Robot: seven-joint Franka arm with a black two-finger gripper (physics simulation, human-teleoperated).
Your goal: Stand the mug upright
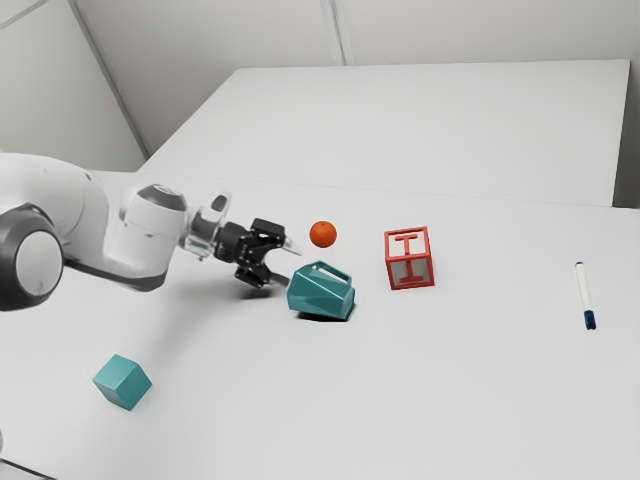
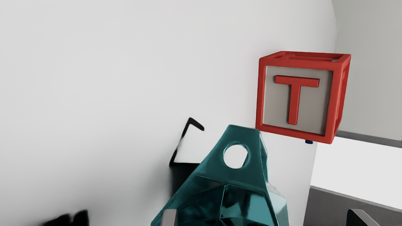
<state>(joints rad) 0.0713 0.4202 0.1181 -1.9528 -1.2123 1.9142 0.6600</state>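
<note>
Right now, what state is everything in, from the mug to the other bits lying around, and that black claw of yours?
Mug: tipped over on its side, handle uppermost
Gripper: open, beside the mug
Red-framed letter block: sitting flat on one face
Orange: resting, looks whole
Teal cube: sitting flat on one face
Marker: lying flat

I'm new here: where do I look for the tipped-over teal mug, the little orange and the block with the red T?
Teal mug (image 1: 318,298): exterior view, on its body, below the handle.
Orange (image 1: 323,234): exterior view, middle of its skin.
Block with the red T (image 2: 294,103): wrist view, on the letter's stem.
</note>
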